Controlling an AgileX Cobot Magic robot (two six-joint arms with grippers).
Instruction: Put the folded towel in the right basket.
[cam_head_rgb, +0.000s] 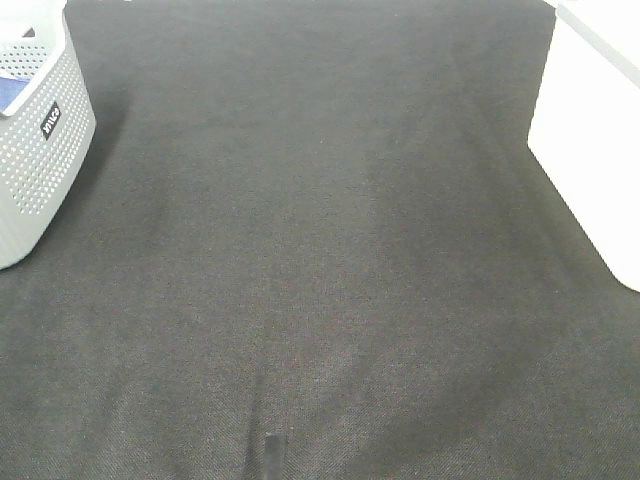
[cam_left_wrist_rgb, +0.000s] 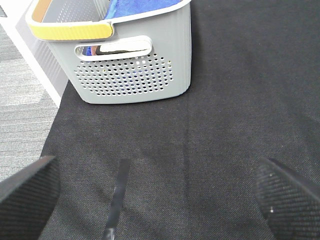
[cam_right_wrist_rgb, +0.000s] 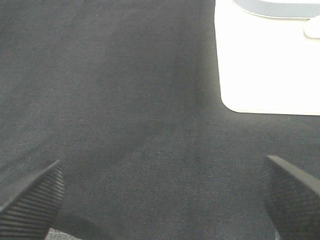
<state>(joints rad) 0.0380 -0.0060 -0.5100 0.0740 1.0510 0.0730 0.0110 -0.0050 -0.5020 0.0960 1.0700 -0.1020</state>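
Your left gripper (cam_left_wrist_rgb: 155, 192) and right gripper (cam_right_wrist_rgb: 162, 197) both have their jaws spread wide with nothing between them, hovering over the dark table (cam_head_rgb: 320, 260). You have two baskets: the grey perforated basket (cam_left_wrist_rgb: 135, 70) just beyond the left jaws, with blue cloth (cam_left_wrist_rgb: 137, 7) inside, and the white basket (cam_right_wrist_rgb: 265, 60) by the right jaws. No towel lies on the table; whether that cloth is the folded towel can't be told.
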